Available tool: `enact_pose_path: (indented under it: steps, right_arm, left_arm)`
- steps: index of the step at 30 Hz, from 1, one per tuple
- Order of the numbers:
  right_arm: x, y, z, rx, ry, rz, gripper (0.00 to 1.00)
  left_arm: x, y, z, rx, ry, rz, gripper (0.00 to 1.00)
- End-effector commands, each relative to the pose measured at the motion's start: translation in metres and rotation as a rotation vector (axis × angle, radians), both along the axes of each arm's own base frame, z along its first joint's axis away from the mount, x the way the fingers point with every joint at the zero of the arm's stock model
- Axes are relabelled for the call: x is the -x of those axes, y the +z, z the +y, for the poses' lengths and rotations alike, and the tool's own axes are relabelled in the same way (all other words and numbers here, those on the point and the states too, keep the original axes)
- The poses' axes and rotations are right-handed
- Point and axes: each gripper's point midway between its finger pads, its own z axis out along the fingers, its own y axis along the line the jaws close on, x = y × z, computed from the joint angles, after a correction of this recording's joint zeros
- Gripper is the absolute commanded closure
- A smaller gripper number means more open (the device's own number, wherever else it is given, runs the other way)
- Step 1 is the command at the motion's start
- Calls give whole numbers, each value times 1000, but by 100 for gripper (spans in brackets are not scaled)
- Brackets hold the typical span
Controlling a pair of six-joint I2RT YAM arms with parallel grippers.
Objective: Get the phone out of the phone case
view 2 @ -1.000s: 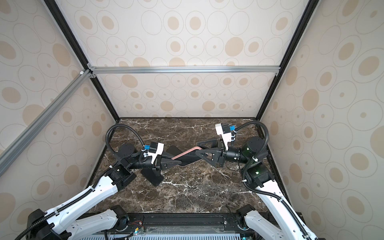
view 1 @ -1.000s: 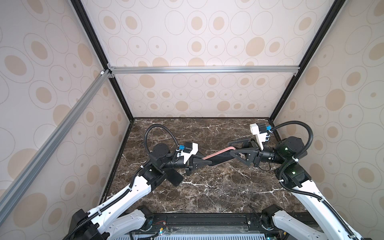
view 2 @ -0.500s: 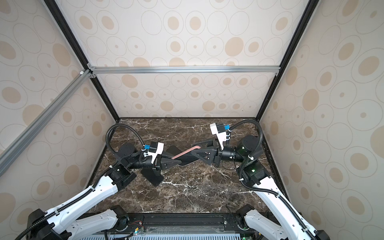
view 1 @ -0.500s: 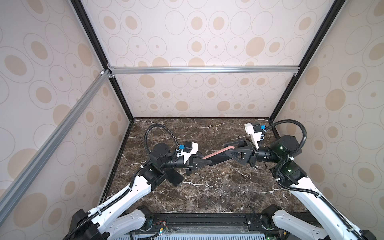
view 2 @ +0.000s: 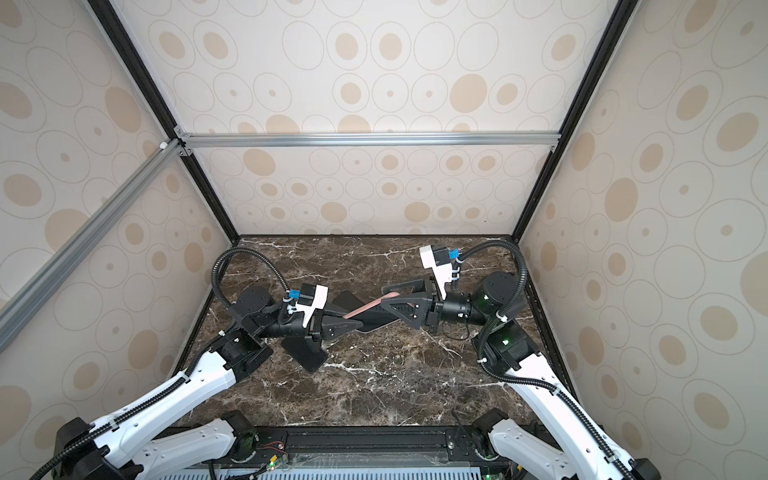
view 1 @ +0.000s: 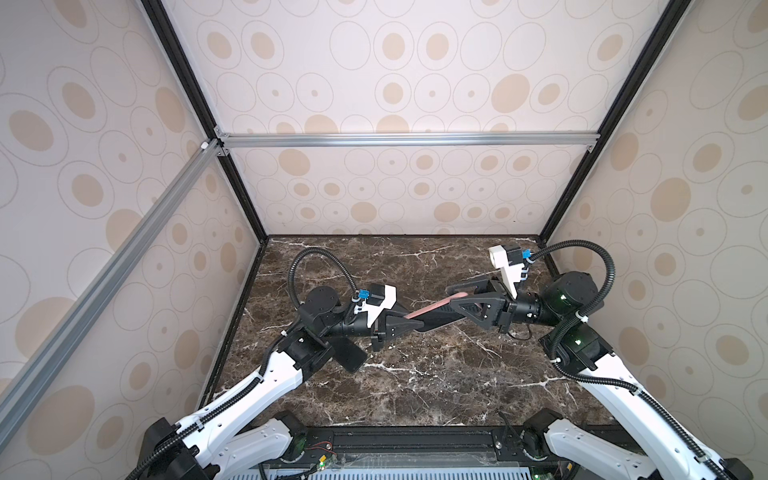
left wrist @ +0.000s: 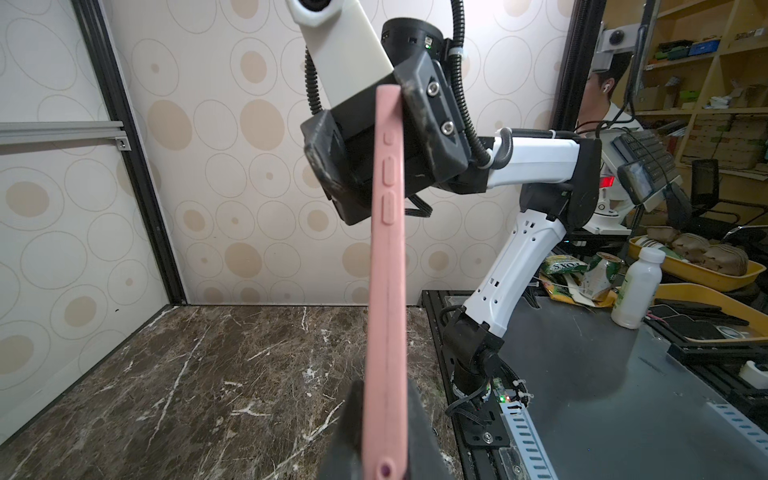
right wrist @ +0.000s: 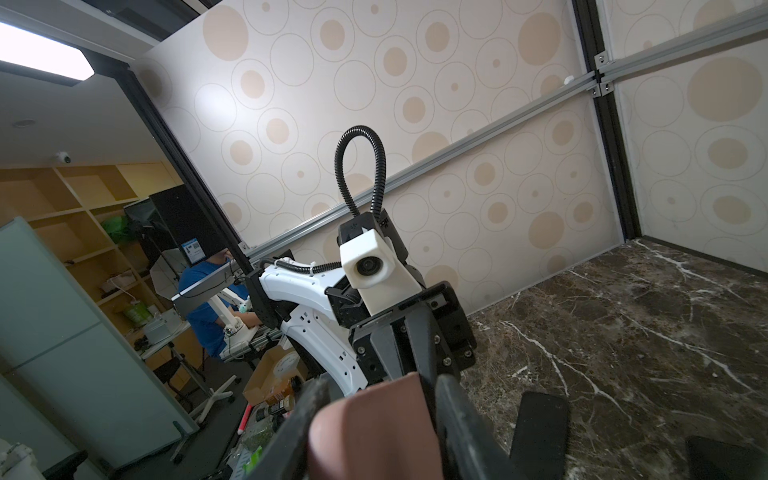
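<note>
**Where my four eyes sit**

My stereo head sits high over the near edge and looks down at the marble table [view 1: 415,395]. Both top views share almost the whole cell, with my left arm [view 1: 270,374] at 8 o'clock and my right arm [view 1: 615,374] at 4. My left wrist camera looks close along the pink phone case [left wrist: 386,291] toward my right arm. My right wrist camera looks back along it, closer still.

Pink phone case [right wrist: 374,432] sits between the right claw [right wrist: 382,386] fingers.
</note>
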Motion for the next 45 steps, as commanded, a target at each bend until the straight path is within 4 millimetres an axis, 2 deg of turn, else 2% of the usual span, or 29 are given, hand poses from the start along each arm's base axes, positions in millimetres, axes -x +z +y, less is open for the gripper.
enact_pose_path:
  steps: [1,7,13,32,40,45]
  right_arm:
    - [-2,5,-1,-7,-36,21,61]
    - [-18,-7,-3,39,-116,176,67]
    - [-21,-13,-1,25,-101,277,67]
    - [-32,-26,4,23,-101,440,69]
    - [-36,-24,5,14,-109,450,65]
    - [-37,-17,5,-6,-105,434,57]
  left_arm:
    - [8,25,5,63,-13,-83,100]
    - [6,27,7,62,15,-103,100]
    - [1,32,9,58,62,-142,100]
    - [-41,36,14,-14,311,-289,100]
    - [-44,37,16,-21,332,-309,100]
    - [-44,31,16,-45,334,-299,100]
